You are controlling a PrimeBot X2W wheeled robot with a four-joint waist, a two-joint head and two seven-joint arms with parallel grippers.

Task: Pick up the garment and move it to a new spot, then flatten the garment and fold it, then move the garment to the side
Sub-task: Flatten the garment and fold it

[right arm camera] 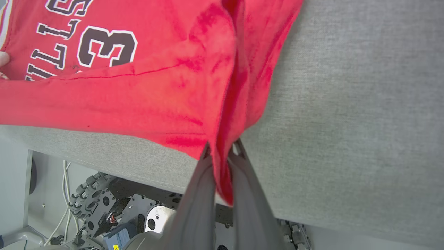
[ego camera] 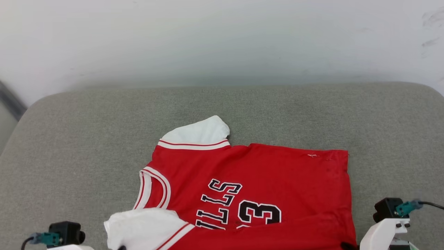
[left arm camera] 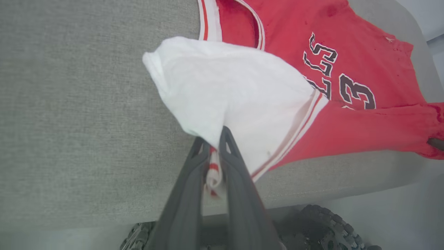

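The garment [ego camera: 263, 173], a red shirt with black lettering and white sleeves, lies spread on a grey cushion [ego camera: 86, 139], collar to the left. Its near edge is raised off the cushion between my two grippers. In the left wrist view my left gripper [left arm camera: 215, 147] is shut on the striped trim of the near white sleeve [left arm camera: 225, 86]. In the right wrist view my right gripper [right arm camera: 222, 149] is shut on a bunched red corner of the garment [right arm camera: 156, 104] at the hem. The far white sleeve [ego camera: 199, 133] rests flat. Both grippers' fingertips sit at the bottom edge of the head view, left [ego camera: 121, 248] and right [ego camera: 347, 246].
A pale wall [ego camera: 222, 41] rises behind the cushion. The cushion's front edge [right arm camera: 104, 152] runs just under both grippers, with my wheeled base [right arm camera: 90, 201] and cables below it. Bare grey cushion stretches left, right and behind the garment.
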